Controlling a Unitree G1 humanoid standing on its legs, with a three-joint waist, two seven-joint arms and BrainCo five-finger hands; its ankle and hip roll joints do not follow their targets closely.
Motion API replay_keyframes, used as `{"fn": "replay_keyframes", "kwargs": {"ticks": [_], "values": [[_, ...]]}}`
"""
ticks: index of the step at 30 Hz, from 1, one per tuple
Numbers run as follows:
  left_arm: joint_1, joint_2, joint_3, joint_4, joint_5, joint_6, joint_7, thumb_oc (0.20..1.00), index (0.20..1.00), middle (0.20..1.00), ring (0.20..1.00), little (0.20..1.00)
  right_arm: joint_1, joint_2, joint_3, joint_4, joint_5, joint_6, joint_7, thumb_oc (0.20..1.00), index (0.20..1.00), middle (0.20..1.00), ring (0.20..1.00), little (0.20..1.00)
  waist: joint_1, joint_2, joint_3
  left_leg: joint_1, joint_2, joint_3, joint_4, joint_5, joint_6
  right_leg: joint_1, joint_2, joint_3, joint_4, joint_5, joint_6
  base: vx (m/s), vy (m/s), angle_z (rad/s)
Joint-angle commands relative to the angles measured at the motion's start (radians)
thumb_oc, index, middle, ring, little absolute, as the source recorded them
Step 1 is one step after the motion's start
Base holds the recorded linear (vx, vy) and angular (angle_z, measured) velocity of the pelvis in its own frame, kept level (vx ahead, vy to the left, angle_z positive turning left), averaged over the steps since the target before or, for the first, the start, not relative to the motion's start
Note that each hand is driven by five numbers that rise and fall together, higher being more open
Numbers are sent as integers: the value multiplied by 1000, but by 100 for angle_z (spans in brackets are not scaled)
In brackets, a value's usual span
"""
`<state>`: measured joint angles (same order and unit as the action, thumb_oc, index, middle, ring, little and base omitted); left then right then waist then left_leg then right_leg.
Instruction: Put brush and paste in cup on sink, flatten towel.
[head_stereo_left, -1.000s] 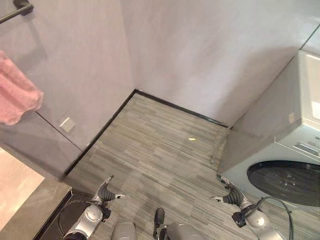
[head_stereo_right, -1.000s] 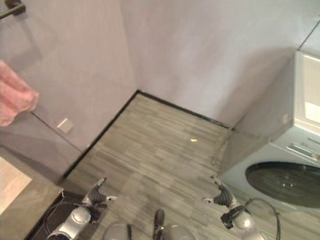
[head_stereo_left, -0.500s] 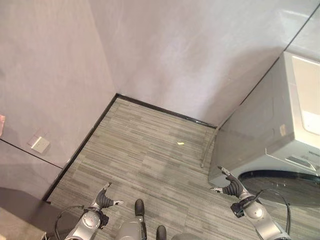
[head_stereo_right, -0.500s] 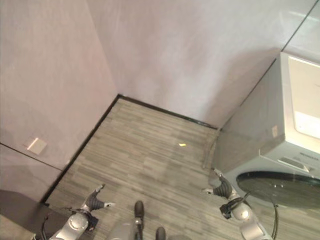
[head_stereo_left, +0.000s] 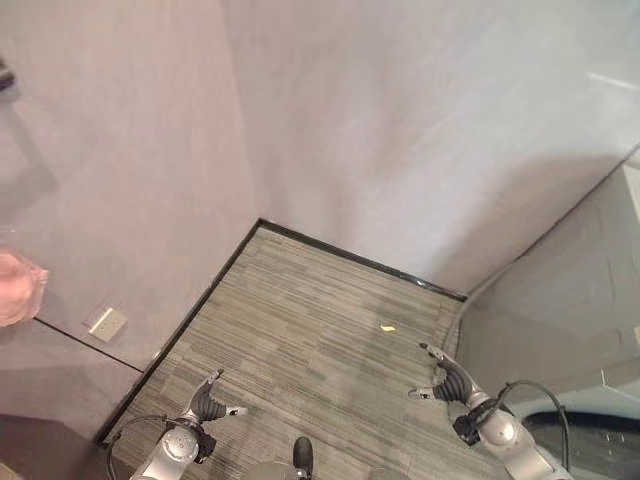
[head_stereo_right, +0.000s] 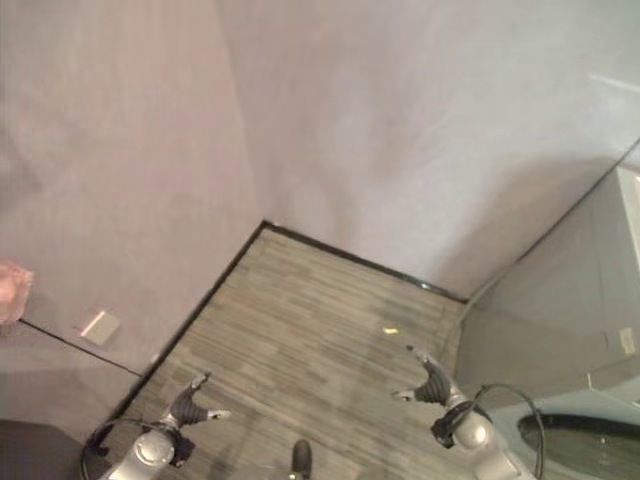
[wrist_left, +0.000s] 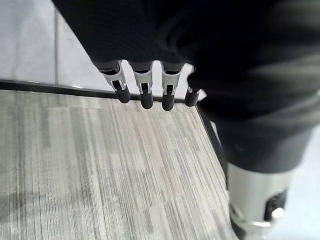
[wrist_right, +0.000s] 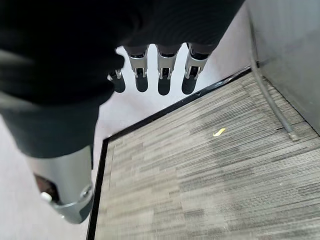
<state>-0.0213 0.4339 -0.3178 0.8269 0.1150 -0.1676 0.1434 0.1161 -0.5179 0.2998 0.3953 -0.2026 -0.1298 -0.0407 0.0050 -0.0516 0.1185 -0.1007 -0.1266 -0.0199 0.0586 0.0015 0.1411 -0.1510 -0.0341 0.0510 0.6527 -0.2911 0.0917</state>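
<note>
A pink towel (head_stereo_left: 18, 287) hangs against the left wall, cut off by the view's edge. My left hand (head_stereo_left: 207, 402) is low over the grey plank floor, with straight fingers (wrist_left: 145, 90) and nothing in it. My right hand (head_stereo_left: 450, 382) hangs over the floor at the lower right, beside the washing machine. Its fingers (wrist_right: 162, 70) are straight too, and it holds nothing.
A white washing machine (head_stereo_left: 600, 330) with a dark round door (head_stereo_right: 590, 430) stands at the right. A wall socket (head_stereo_left: 105, 323) sits low on the left wall. A small yellow scrap (head_stereo_left: 388, 327) lies on the floor near the corner. A dark countertop corner (head_stereo_left: 30, 445) shows at the lower left.
The whole picture has swung, so the camera moved: the towel's edge is back at the left and less of the washing machine shows. Both hands keep the same open pose.
</note>
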Motion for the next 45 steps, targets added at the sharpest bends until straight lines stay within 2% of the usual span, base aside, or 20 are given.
{"fn": "replay_keyframes", "kwargs": {"ticks": [1,2,3,5,7,14,17,18,21,22,25,26,28,29,31,35,38,42,43,45], "values": [[-6,30,8,-21,-11,-33,19,1000,1000,1000,1000,1000,-58,-33,-17,-54,8,-41,-18,1000,1000,1000,1000,1000,-7,-14,42,45,51,6,137,-94,-88,-70,-18,3,-310,256,31,298,-143,63],[-18,27,7,-18,-15,-33,22,1000,1000,1000,1000,1000,-54,-37,-15,-57,16,-40,-19,1000,1000,1000,1000,1000,-18,-26,49,59,29,-44,144,-98,-99,-92,4,84,-404,291,49,246,-125,70],[-18,26,7,-17,-15,-33,22,1000,1000,1000,1000,1000,-54,-38,-14,-57,16,-40,-19,1000,1000,1000,1000,1000,-21,-23,52,62,30,-47,146,-101,-99,-84,5,80,-409,292,49,203,-115,129],[-40,27,4,-9,-14,-34,25,1000,1000,1000,1000,1000,-40,-51,-10,-65,8,-37,-15,1000,1000,1000,1000,1000,-45,-30,56,82,7,-140,143,-106,-111,-121,63,240,-438,329,79,173,-117,152],[-43,18,-8,-9,-10,-35,25,1000,1000,1000,1000,1000,-25,-53,-10,-65,-2,-29,-6,1000,1000,1000,1000,1000,-38,-47,50,76,1,-207,160,-105,-123,-74,54,226,-443,317,64,111,-193,126],[-4,5,21,-24,-64,-30,36,1000,1000,1000,1000,1000,-22,-68,-23,-47,14,-31,-13,1000,1000,1000,1000,1000,-18,-53,29,61,49,-263,130,-63,-167,-21,50,107,-469,277,19,79,-220,99],[-4,-4,28,-15,-78,-25,38,1000,1000,1000,1000,1000,-8,-68,-49,-27,20,-24,-28,1000,1000,1000,1000,1000,-31,-62,28,37,74,-222,137,-60,-177,6,37,40,-486,267,14,52,-168,77],[-13,-14,33,2,-80,-18,41,1000,1000,1000,1000,1000,7,-66,-67,-18,25,-20,-34,1000,1000,1000,1000,1000,-50,-65,28,26,110,-95,123,-70,-172,20,27,-1,-492,261,11,20,-122,77],[-16,-21,40,25,-85,-17,43,1000,1000,1000,1000,1000,16,-62,-67,-8,19,-17,-35,1000,1000,1000,1000,1000,-50,-66,22,27,124,-43,106,-67,-174,32,28,-20,-501,260,6,44,-86,82],[-25,-29,39,43,-86,-9,40,1000,1000,1000,1000,1000,30,-59,-83,-6,25,-15,-38,1000,1000,1000,1000,1000,-66,-61,24,23,147,59,87,-65,-169,40,14,-60,-500,250,7,-5,-16,14],[-26,-30,39,53,-80,-8,42,1000,1000,1000,1000,1000,37,-52,-86,-4,33,-14,-35,1000,1000,1000,1000,1000,-71,-61,19,20,154,85,76,-58,-171,36,10,-76,-504,252,7,0,-8,63],[-36,-33,29,60,-69,-3,41,1000,1000,1000,1000,1000,43,-45,-95,-3,41,-14,-38,1000,1000,1000,1000,1000,-83,-59,19,9,163,153,90,-56,-169,42,-8,-111,-511,252,9,-42,0,48],[-62,-34,15,65,-51,8,35,1000,1000,1000,1000,1000,59,-42,-117,-13,46,-10,-43,1000,1000,1000,1000,1000,-126,-54,25,-7,206,369,124,-53,-172,41,-36,-170,-518,260,15,-56,31,91],[-68,-37,12,71,-47,10,36,1000,1000,1000,1000,1000,59,-39,-115,-15,45,-7,-45,1000,1000,1000,1000,1000,-132,-47,25,-2,213,386,134,-64,-181,44,-38,-177,-514,248,19,-82,73,141],[-68,-43,12,73,-51,8,44,1000,1000,1000,1000,1000,33,-38,-93,-8,35,-2,-52,1000,1000,1000,1000,1000,-120,-40,34,-17,181,318,124,-60,-173,40,-38,-181,-523,266,11,-31,109,51],[-60,-39,7,75,-40,5,37,1000,1000,1000,1000,1000,25,-17,-100,17,43,0,-60,1000,1000,1000,1000,1000,-116,-35,29,-5,165,309,117,-81,-156,65,-57,-187,-518,262,21,79,117,4],[-37,-24,2,44,-35,7,26,1000,1000,1000,1000,1000,-5,22,-93,62,54,5,-66,1000,1000,1000,1000,1000,-97,-26,21,39,134,287,75,-95,-120,55,-75,-173,-410,246,36,123,184,6],[-39,-11,-9,30,-25,7,21,1000,1000,1000,1000,1000,-6,30,-97,61,48,5,-67,1000,1000,1000,1000,1000,-102,-18,26,55,123,258,65,-96,-104,23,-71,-134,-296,272,53,57,91,22],[-44,-6,-21,26,-19,7,16,1000,1000,1000,1000,1000,-2,32,-97,57,49,2,-64,1000,1000,1000,1000,1000,-116,-13,32,67,117,233,60,-96,-99,-3,-46,-82,-235,285,57,75,47,47],[-50,-8,-33,36,-12,2,12,1000,1000,1000,1000,1000,4,32,-93,56,51,-4,-63,1000,1000,1000,1000,1000,-142,-9,24,91,105,201,40,-98,-101,-20,7,5,-269,261,52,139,29,48]]}}
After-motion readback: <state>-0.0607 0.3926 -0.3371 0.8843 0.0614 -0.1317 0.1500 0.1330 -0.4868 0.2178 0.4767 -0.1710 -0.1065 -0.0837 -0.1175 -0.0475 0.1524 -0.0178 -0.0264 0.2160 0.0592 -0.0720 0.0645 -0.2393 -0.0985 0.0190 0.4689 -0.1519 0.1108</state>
